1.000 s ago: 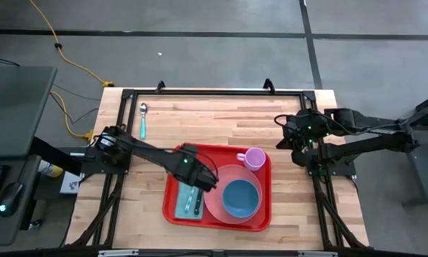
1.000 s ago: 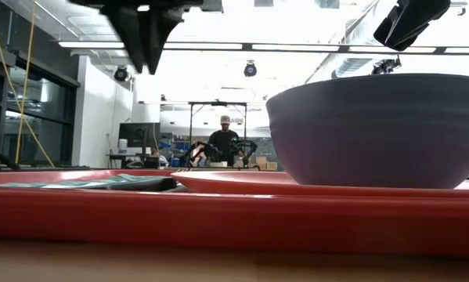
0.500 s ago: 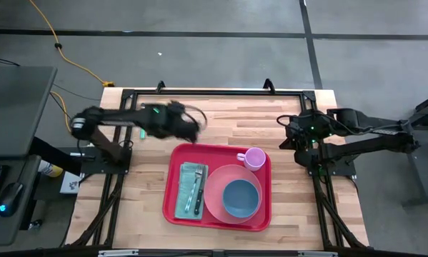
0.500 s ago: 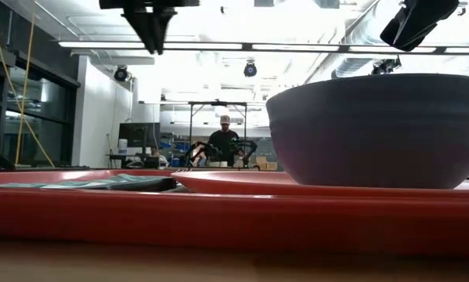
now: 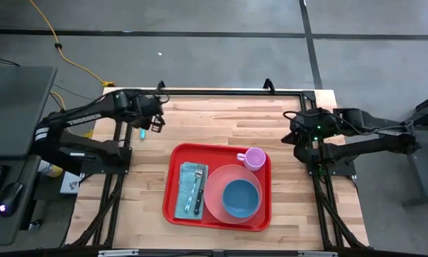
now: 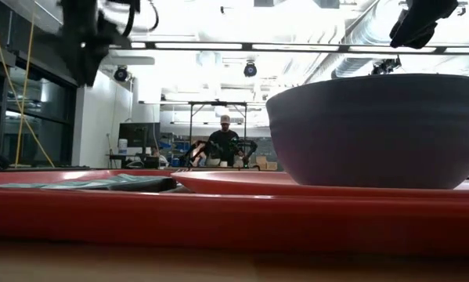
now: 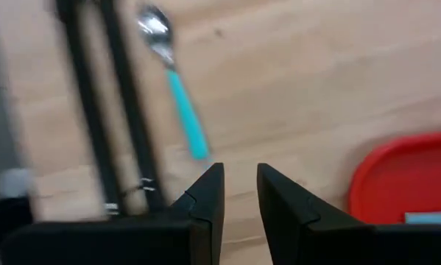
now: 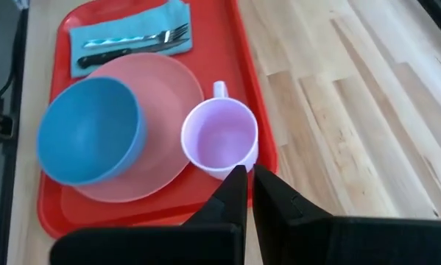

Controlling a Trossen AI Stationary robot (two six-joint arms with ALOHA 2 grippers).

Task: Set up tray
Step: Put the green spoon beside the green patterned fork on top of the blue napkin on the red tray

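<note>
Left gripper (image 5: 153, 123) in the high view sits over the far left part of the table, right above the spoon (image 5: 141, 133), only the teal handle end peeking out beside it; fingers hard to read from up here. The red tray (image 5: 173, 189) lies nearer the table front and off toward the middle from that gripper, well apart, carrying a teal napkin (image 5: 188, 176) with fork (image 5: 197, 191) and knife (image 5: 189, 194), a pink plate (image 5: 215, 184) with a blue bowl (image 5: 240, 198) on it, and a pink mug (image 5: 254, 158). Right gripper (image 5: 297, 134) waits beyond the tray's far right corner, holding nothing. Low view: tray rim (image 6: 218, 215) and bowl (image 6: 375, 129) fill the foreground, left arm hangs high on the left; a person stands far back in the room. Left wrist view: left gripper (image 7: 240, 184) has a small gap between its fingers and nothing in it, the spoon (image 7: 177, 92) lying just ahead and slightly to one side, a tray corner (image 7: 382, 173) off to the other side. Right wrist view: right gripper (image 8: 246, 184) fingers nearly together, empty, mug (image 8: 220, 147) just ahead. Step looks like picking the spoon: spread wider, centre over the handle, fingers across it, drop low, since it lies flat and thin.
</note>
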